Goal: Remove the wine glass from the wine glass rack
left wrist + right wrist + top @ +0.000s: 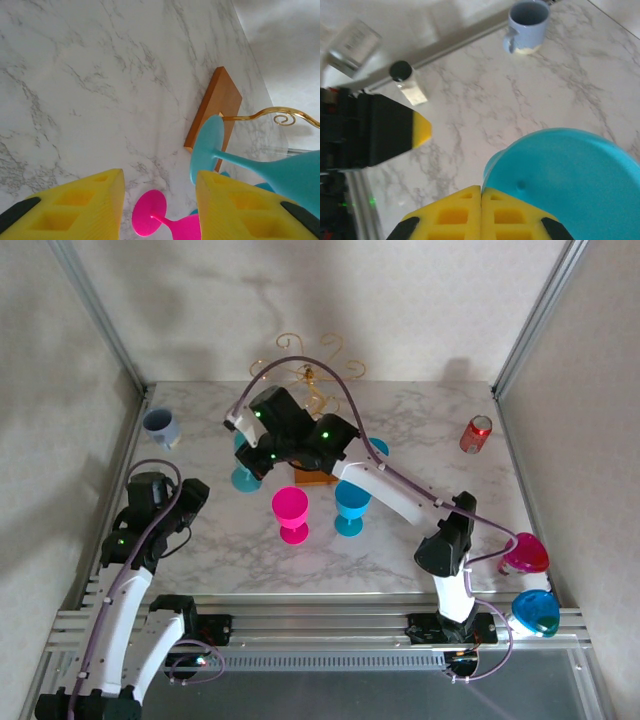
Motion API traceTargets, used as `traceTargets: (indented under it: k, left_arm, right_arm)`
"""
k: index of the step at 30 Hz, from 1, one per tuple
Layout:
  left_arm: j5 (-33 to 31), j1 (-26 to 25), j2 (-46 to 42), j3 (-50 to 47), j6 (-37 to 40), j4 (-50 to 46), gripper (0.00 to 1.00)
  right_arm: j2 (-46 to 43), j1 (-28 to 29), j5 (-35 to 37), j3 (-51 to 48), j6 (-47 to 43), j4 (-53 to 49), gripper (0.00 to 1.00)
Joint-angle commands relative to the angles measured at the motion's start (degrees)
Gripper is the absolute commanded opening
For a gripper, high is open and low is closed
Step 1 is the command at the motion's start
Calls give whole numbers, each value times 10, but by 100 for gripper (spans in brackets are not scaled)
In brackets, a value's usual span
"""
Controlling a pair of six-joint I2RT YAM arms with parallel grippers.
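The rack [312,365], thin gold wire curled into scrolls on a flat orange-brown wooden base [212,110], stands far centre on the grey-veined marble table [430,420]. The right arm stretches across it to the left. The right gripper [481,192] has its yellow foam pads pressed together on the rim of a smooth turquoise wine glass [560,175], which hangs in the air left of the base. They pinch it. The left gripper [160,182] hovers near left, its pads apart and holding nothing.

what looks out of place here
A pink plastic wine glass and a blue plastic wine glass sit apart at the near right corner, the blue seemingly over the metal frame rail. Nothing looks spilled.
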Motion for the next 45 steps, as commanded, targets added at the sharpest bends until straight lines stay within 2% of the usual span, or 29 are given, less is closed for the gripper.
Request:
traceTargets:
  k: [1,15,33,45]
  left_arm:
    - [-19,4,-5,21,17,-16,41]
    - [-12,5,2,18,16,8,42]
    - [-14,6,-3,18,15,8,42]
    - [-10,6,-6,15,12,13,42]
  right_arm:
    - [22,4,49,-12,-20,12,0]
    - [47,10,102,-57,-40,56,0]
    - [55,13,102,-96,-32,98,0]
    - [72,13,96,-98,-32,89,0]
